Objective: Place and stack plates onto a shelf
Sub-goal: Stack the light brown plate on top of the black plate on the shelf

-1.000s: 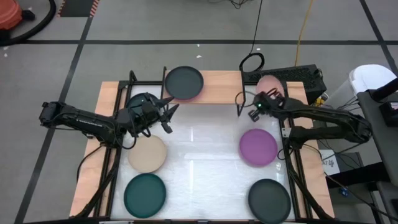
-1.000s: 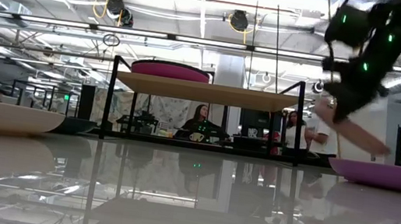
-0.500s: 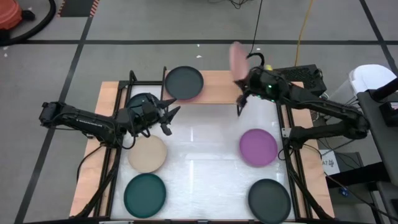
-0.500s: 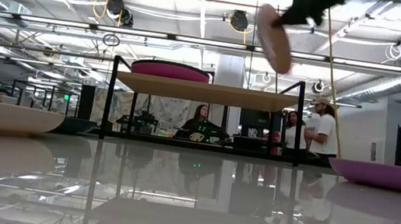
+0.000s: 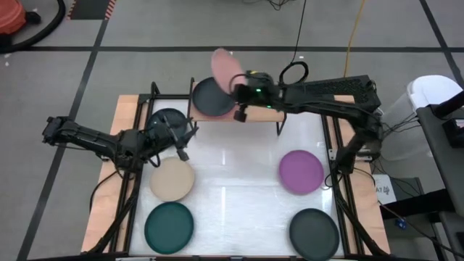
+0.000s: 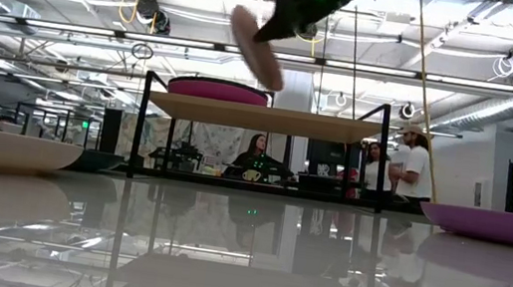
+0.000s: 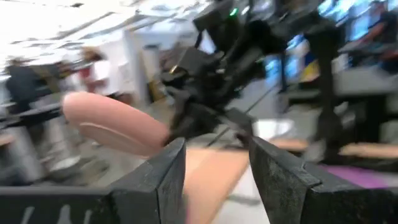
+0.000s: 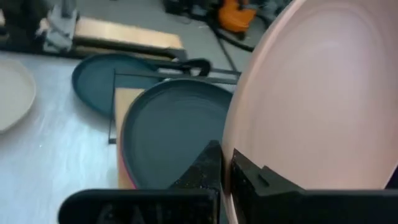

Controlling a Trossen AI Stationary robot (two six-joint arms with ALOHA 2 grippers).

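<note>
My right gripper (image 5: pixel 242 93) has its jaws pinching the rim of the pale pink plate (image 5: pixel 226 67), as the right wrist view shows with the dark fingers (image 8: pixel 211 163) closed on the plate's edge. I hold this plate tilted in the air above the shelf (image 5: pixel 254 103), over the far edge of the charcoal plate (image 5: pixel 213 96) that lies on the shelf's left half. In the low view the pale pink plate (image 6: pixel 257 47) hangs slanted, higher than the hot pink plate (image 6: pixel 218 90) that sits on the shelf board (image 6: pixel 265 118). The charcoal plate lies on top of that hot pink one.

My left gripper (image 5: pixel 185 136) waits high over the left side of the surface (image 5: pixel 232 181), with its jaws spread and nothing between them. Seen from above, it is just beside a dark teal plate (image 5: pixel 164 118) and near the beige plate (image 5: pixel 171 179).

Further out on the surface lie another dark teal plate (image 5: pixel 168 226) at the near left, a purple plate (image 5: pixel 301 172) on the right and a second charcoal plate (image 5: pixel 314 233) at the near right, all well apart from each other.
</note>
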